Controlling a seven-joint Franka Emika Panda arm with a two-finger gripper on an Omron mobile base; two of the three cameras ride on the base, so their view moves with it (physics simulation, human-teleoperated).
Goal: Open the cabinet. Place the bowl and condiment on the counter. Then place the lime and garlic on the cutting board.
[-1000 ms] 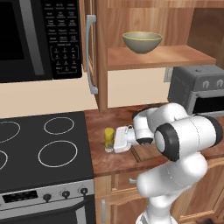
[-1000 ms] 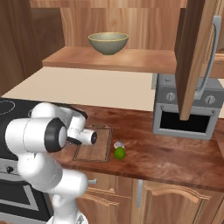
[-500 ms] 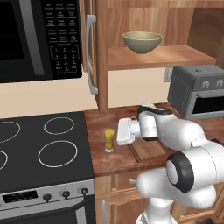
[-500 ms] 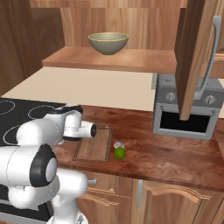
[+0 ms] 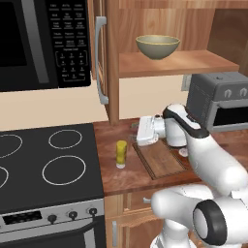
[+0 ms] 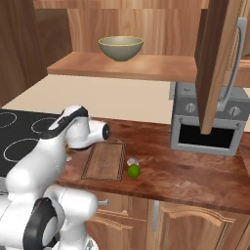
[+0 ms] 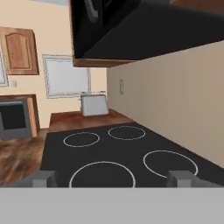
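Cabinet (image 5: 104,63) doors open; bowl (image 5: 157,46) on its shelf. Condiment (image 5: 121,154) upright on counter (image 6: 195,171), btwn stovetop (image 5: 43,164) & cutting board (image 6: 105,160). Lime (image 6: 133,171) & garlic (image 6: 132,161) just beside board's right edge. Gripper (image 7: 113,178) spread wide, holding nothing, above the counter.

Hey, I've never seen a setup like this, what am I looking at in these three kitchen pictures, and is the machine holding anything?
It's a rendered kitchen with a white robot arm. Two pictures come from cameras behind the arm, left and right; the third looks out from its hand over the black stovetop. The tool stands open and holds nothing. On the counter lie a cutting board, a yellow condiment bottle, a lime and a pale garlic bulb beside it. The cabinet is open, and the bowl sits on its shelf.
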